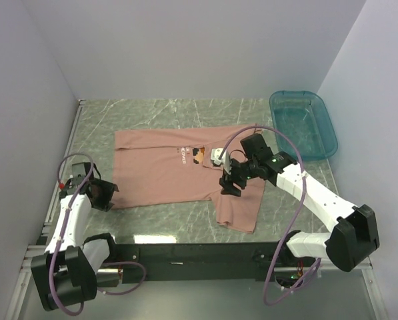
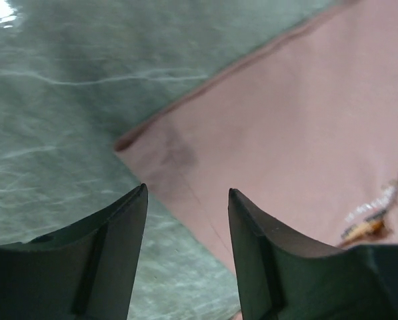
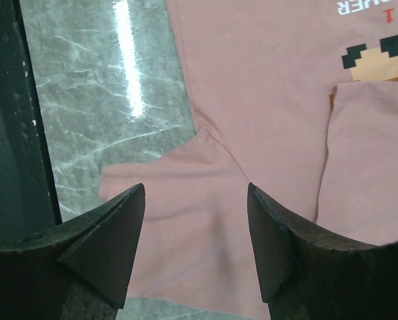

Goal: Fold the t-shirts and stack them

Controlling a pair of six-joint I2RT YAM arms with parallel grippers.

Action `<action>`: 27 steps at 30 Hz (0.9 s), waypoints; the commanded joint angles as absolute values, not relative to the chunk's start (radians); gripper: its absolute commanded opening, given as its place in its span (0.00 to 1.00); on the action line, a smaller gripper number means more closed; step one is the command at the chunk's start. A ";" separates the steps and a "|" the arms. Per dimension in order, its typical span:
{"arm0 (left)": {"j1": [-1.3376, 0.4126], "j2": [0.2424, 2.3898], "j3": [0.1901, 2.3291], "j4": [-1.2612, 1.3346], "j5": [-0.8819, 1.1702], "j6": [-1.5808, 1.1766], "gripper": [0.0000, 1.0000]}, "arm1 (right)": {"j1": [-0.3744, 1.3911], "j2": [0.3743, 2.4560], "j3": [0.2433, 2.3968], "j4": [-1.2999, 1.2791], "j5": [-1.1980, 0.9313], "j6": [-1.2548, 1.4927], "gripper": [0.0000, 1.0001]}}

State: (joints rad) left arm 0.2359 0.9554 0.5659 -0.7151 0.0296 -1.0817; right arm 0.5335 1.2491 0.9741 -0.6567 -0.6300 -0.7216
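A teal tub (image 1: 304, 125) sits far right on the green marbled bench (image 1: 152, 113), apart from the t-shirt (image 1: 159, 170) spread mid-bench; right gripper (image 1: 231, 185) above its sleeve, jaws wide, empty; left gripper (image 2: 187, 193) beside its near-left corner, jaws parted, empty; a fold in the shirt hides part of the print; pale walls around.
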 commanded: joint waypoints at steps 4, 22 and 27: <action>0.230 1.032 0.523 -0.678 -0.060 -1.123 0.56 | 0.488 1.233 0.977 -0.614 -0.649 -0.686 0.69; 0.230 1.083 0.480 -0.555 -0.052 -1.117 0.00 | 0.552 1.069 0.869 -0.891 -0.565 -0.966 0.66; 0.232 1.008 0.477 -0.575 -0.032 -1.114 0.00 | 0.659 0.997 0.700 -0.874 -0.394 -1.063 0.64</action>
State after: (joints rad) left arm 0.2340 1.0462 0.4770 -0.5709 -0.0483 -1.1259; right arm 0.6094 1.0283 0.7715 -0.8440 -0.5297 -0.9722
